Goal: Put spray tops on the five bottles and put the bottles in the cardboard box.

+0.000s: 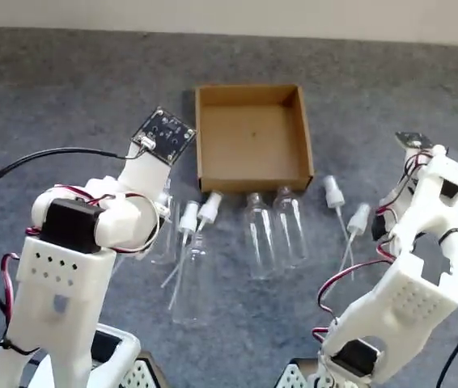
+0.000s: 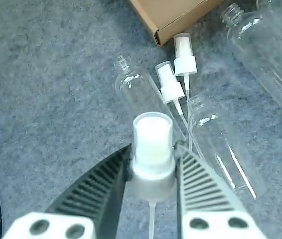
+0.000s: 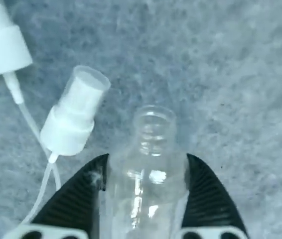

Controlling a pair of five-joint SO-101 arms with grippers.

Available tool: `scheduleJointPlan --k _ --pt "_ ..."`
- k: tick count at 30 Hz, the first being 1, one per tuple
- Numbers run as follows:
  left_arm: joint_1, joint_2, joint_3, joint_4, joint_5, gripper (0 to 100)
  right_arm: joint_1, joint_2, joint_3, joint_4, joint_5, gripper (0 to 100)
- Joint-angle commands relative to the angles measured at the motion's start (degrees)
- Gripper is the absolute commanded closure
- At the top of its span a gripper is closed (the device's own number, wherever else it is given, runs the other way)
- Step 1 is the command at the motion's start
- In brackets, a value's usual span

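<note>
overhead, left arm (image 1: 91, 230) and right arm (image 1: 423, 250) covering whatever sits under their wrists. up close, left gripper (image 2: 152, 167) narrowed to a pinch on the collar of a spray top (image 2: 152, 134), near and left of the cardboard box (image 1: 253, 137), cap pointing away from the wrist, dip tube cut off by the frame. right gripper (image 3: 147, 172) closing on the shoulders of a clear bottle (image 3: 151, 139), open neck pointing away from the wrist, base cut off. just near of the box, two bare bottles (image 1: 259, 234) lying side by side, necks toward it, long axes near to far. loose tops (image 1: 188, 218) left and right of them.
</note>
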Motion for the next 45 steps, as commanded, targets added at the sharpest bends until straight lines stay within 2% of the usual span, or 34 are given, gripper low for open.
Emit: scheduleJointPlan --k 1,6,12,15,20,24,27,30,34,45 --pt "-0.9 -0.1 -0.7 -1.0 0.2 94 0.3 -2.3 -6.6 5.8 -0.4 99.3" --pt "-0.8 -0.1 -0.8 -1.0 0.2 94 -2.2 -10.0 -15.3 10.1 -7.6 99.4" --pt "-0.7 0.1 -5.3 -1.1 0.3 94 -10.6 -26.2 -11.5 9.4 -13.2 99.4" --pt "-0.7 0.1 -9.7 -1.0 0.4 94 -14.2 -37.5 -2.9 4.9 -15.6 99.4" --pt "-0.2 0.3 -16.4 -2.4 4.9 94 -22.7 -60.5 23.3 -10.4 -18.2 99.4" --pt "1.3 0.3 -23.2 -9.7 8.4 95 -30.8 -74.9 40.3 -18.6 -22.6 99.5" --pt "5.5 0.3 -27.2 -16.4 12.2 95 -36.9 -80.2 42.8 -21.3 -27.4 99.5" --pt "10.9 0.3 -28.0 -26.5 14.5 95 -42.9 -84.6 45.1 -25.4 -28.0 99.5" --pt "16.3 2.1 -28.4 -38.2 14.5 95 -48.3 -92.5 51.6 -28.7 -30.5 99.5" --pt "24.1 10.4 -29.1 -44.7 14.6 95 -53.1 -112.3 70.5 -35.3 -31.2 99.5"
